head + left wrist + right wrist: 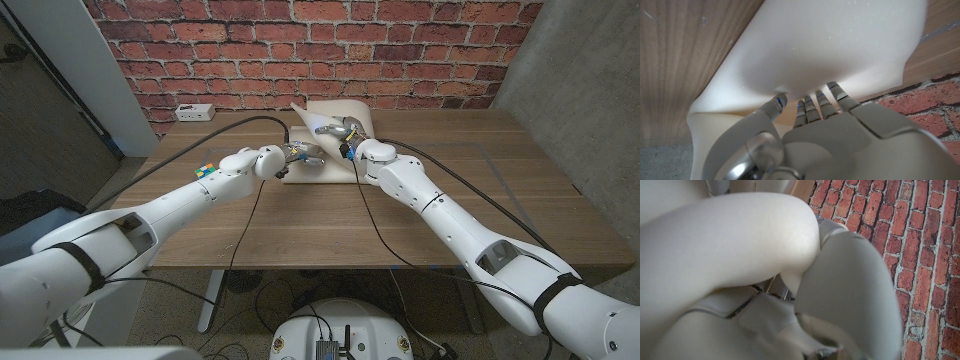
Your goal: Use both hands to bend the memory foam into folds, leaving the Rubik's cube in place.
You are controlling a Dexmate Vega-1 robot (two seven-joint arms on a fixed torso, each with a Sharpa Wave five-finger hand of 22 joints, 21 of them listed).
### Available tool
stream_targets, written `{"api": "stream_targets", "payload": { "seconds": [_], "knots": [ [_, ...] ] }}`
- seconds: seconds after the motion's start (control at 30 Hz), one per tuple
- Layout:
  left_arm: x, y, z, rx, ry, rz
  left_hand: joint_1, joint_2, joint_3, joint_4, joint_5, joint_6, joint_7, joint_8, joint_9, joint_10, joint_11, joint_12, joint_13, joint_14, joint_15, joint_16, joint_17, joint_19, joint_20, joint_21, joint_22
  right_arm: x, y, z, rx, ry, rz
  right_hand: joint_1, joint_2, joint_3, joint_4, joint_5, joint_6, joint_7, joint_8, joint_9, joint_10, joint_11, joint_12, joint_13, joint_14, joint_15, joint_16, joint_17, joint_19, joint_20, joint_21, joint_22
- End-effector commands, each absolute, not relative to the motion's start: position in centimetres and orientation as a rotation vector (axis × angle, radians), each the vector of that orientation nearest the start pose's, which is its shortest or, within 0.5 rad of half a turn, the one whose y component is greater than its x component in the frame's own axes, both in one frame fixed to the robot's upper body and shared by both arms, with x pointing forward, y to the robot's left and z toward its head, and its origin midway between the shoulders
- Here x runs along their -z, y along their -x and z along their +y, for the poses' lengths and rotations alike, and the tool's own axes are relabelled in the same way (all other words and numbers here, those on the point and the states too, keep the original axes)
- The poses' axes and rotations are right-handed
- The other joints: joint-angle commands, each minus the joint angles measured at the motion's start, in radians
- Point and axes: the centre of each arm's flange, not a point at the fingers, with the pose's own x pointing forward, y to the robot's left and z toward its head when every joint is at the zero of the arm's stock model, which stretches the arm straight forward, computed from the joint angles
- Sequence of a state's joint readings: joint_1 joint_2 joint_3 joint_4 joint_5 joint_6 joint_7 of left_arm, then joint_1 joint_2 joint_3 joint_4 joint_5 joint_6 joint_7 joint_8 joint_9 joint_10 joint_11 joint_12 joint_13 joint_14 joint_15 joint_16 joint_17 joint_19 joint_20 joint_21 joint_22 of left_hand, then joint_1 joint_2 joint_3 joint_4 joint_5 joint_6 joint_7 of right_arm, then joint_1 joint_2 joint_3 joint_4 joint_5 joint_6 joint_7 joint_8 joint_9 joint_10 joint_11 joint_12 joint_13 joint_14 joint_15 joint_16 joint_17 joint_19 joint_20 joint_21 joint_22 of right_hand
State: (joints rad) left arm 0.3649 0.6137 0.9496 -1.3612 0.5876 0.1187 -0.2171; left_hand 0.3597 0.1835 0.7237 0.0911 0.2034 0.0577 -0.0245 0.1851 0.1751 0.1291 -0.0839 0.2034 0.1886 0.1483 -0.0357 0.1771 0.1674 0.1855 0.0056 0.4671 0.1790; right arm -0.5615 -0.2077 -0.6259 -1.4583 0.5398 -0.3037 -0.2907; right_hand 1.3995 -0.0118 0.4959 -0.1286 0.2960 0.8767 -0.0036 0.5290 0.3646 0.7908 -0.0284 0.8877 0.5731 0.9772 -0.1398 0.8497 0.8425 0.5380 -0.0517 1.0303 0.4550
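— Fingertips of the left hand sit farthest from the lens in the left wrist view, close together and pressed into the underside of the memory foam. Does that count as a grip?

— Doesn't look like one. The foam's edge curls over those fingertips, and from the head view the left hand is on the sheet's near left part, with the foam lifted and buckled above it.

— And the other side?

— The right hand is up against the raised middle of the foam. In the right wrist view a thick rounded roll of foam bulges across the palm of the right hand; the fingers are buried under it, so I'd say they are probably closed on the foam, but the close view is blurred.

— Where does the sheet lie?

— At the far middle of the wooden table, one corner sticking up toward the brick wall, the rest partly flat on the wood.

— The cube?

— The Rubik's cube is at the table's left edge, well apart from the foam, partly covered by the left arm.

— Anything else?

— A white box at the far left corner of the table, black cables trailing along both arms, a grey concrete wall on the right. The foam's far edge shows against the brick wall.
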Motion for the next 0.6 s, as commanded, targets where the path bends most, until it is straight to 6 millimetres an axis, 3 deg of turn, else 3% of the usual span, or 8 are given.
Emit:
{"api": "stream_targets", "payload": {
  "seconds": [0.03, 0.23, 0.33, 0.43, 0.53, 0.6],
  "knots": [
    [-3.4, -68.0, 17.3, 0.165, -1.633, -0.455, -0.002, -0.023, -0.003, -0.008, -0.006, 0.041, -0.009, 0.015, 0.003, 0.014, 0.011, 0.007, 0.002, 0.011, -0.014, 0.005, 0.000, 0.012, 0.004, 0.001, 0.006, -5.5, -66.0, -3.8, -0.303, 0.083, -0.309, 0.018, 0.005, 0.001, 0.006, 0.006, -0.005, 0.003, 0.006, 0.003, -0.006, 0.000, 0.007, 0.005, 0.003, -0.087, -0.003, 0.003, 0.006, -0.078, -0.001, 0.000],
    [-3.5, -67.1, 18.4, 0.110, -1.599, -0.486, -0.011, -0.060, -0.027, -0.037, -0.009, 0.123, -0.019, 0.028, 0.003, 0.083, 0.020, 0.025, 0.000, 0.072, -0.005, 0.016, -0.001, 0.041, 0.013, 0.004, 0.004, -5.3, -66.3, -3.8, -0.280, 0.114, -0.301, 0.018, 0.005, 0.001, 0.006, 0.006, -0.005, 0.003, 0.006, 0.003, -0.006, 0.000, 0.007, 0.005, 0.003, -0.087, -0.003, 0.003, 0.006, -0.078, -0.001, 0.000],
    [-3.5, -66.5, 18.9, 0.061, -1.590, -0.515, -0.019, -0.054, -0.033, -0.047, -0.006, 0.195, -0.010, 0.035, 0.004, 0.152, 0.034, 0.039, 0.000, 0.130, -0.001, 0.024, 0.002, 0.068, 0.044, 0.006, 0.004, -5.2, -66.4, -3.8, -0.267, 0.118, -0.294, 0.018, 0.005, 0.001, 0.006, 0.006, -0.005, 0.003, 0.006, 0.003, -0.006, 0.000, 0.007, 0.005, 0.003, -0.087, -0.003, 0.003, 0.006, -0.078, -0.001, 0.000],
    [-3.5, -65.9, 19.4, -0.004, -1.590, -0.542, -0.012, -0.054, -0.030, -0.084, -0.010, 0.316, 0.004, 0.052, 0.006, 0.252, 0.040, 0.059, 0.003, 0.196, -0.005, 0.025, 0.002, 0.105, 0.088, 0.010, 0.006, -5.0, -66.4, -3.9, -0.256, 0.126, -0.285, 0.018, 0.005, 0.001, 0.006, 0.006, -0.005, 0.003, 0.006, 0.003, -0.006, 0.000, 0.007, 0.005, 0.003, -0.087, -0.003, 0.003, 0.006, -0.078, -0.001, 0.000],
    [-3.4, -65.2, 19.9, -0.093, -1.578, -0.575, -0.004, -0.049, -0.023, -0.111, -0.015, 0.406, 0.013, 0.060, 0.009, 0.343, 0.035, 0.078, 0.009, 0.268, -0.011, 0.031, 0.003, 0.136, 0.113, 0.016, 0.008, -4.9, -66.4, -3.9, -0.246, 0.137, -0.281, 0.019, 0.008, -0.003, 0.002, -0.005, -0.002, 0.008, -0.003, -0.003, -0.003, 0.000, 0.006, -0.005, 0.014, -0.084, -0.006, 0.011, 0.003, -0.074, 0.000, -0.012],
    [-3.3, -64.7, 20.2, -0.153, -1.578, -0.592, -0.009, -0.044, -0.022, -0.115, -0.020, 0.461, 0.027, 0.066, 0.011, 0.399, 0.036, 0.091, 0.013, 0.328, -0.016, 0.043, 0.008, 0.163, 0.124, 0.023, 0.010, -4.8, -66.3, -3.9, -0.241, 0.146, -0.281, 0.019, 0.008, -0.003, 0.002, -0.005, -0.002, 0.008, -0.003, -0.003, -0.002, 0.000, 0.006, -0.005, 0.014, -0.084, -0.006, 0.011, 0.003, -0.074, 0.001, -0.012]
  ]
}}
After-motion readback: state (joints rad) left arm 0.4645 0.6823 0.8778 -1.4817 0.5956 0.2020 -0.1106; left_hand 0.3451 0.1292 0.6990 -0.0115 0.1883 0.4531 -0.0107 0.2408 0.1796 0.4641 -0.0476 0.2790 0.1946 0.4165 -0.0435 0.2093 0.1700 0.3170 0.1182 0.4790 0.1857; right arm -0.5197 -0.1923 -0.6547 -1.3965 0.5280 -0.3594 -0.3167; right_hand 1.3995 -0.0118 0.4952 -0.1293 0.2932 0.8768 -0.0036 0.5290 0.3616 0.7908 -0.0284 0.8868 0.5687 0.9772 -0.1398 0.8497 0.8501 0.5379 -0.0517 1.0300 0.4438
